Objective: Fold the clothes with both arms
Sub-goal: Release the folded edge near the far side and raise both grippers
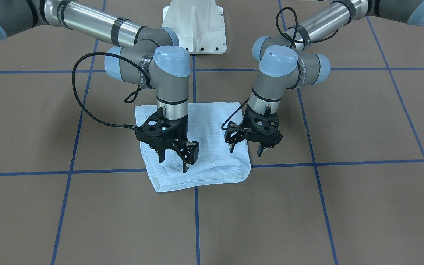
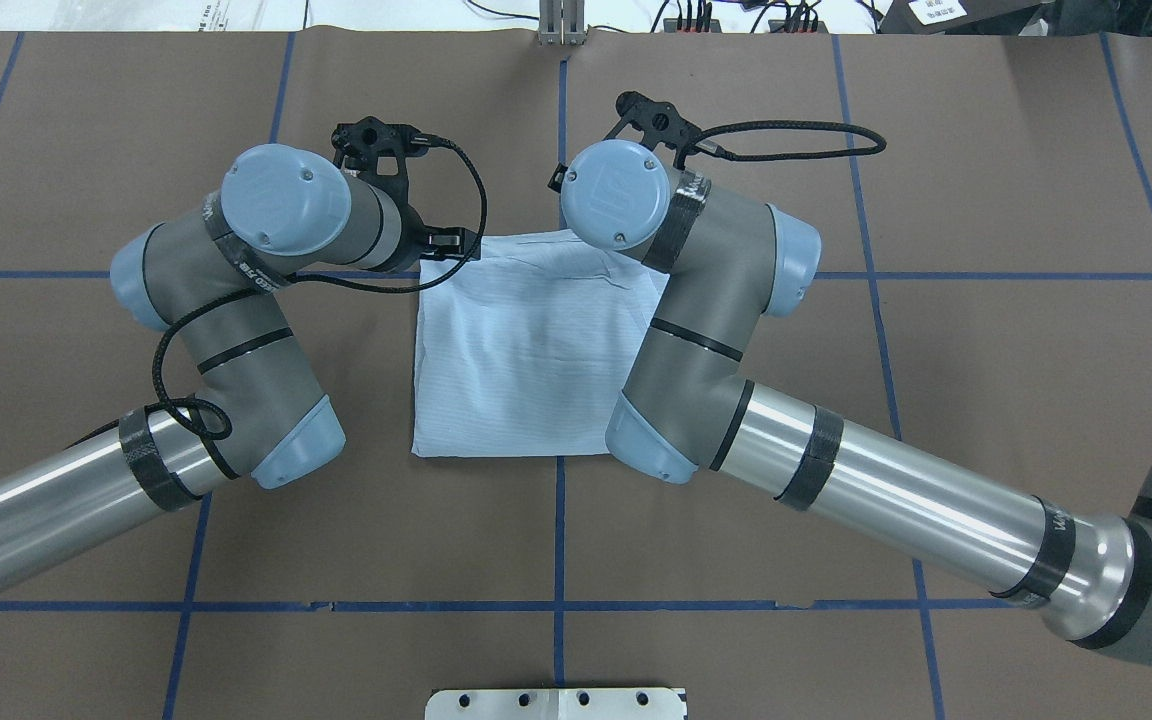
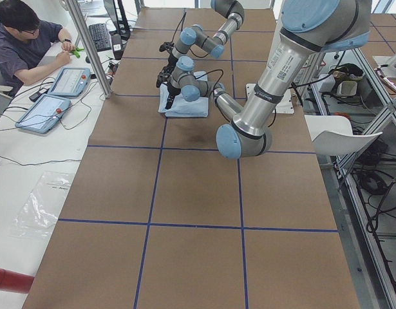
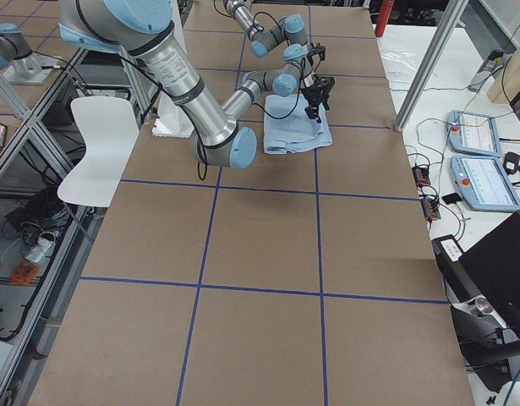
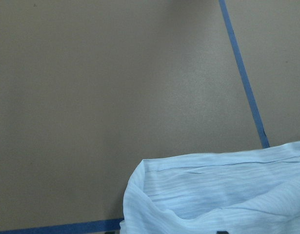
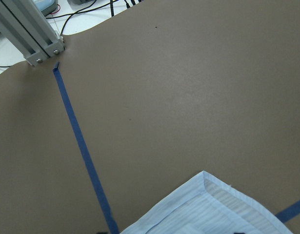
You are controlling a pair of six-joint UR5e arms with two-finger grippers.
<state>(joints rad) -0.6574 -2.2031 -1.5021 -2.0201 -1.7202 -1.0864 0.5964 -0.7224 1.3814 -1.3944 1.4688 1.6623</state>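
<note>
The pale blue striped shirt [image 1: 212, 154] lies folded into a rough square on the brown table; it also shows in the overhead view [image 2: 526, 350]. My right gripper [image 1: 173, 162] hangs open and empty just above the shirt's edge on the operators' side, at the front view's left. My left gripper [image 1: 246, 150] hangs open and empty over the shirt's other corner on that side. In the overhead view the wrists partly hide both grippers. A shirt corner shows at the bottom of the left wrist view [image 5: 213, 200] and of the right wrist view [image 6: 208, 209].
Blue tape lines [image 1: 195, 221] cross the brown table. The white pedestal base [image 1: 195, 25] stands behind the shirt. An aluminium post [image 6: 28, 34] stands at the table's far edge. An operator [image 3: 17, 38] sits at a side bench with tablets [image 3: 46, 112].
</note>
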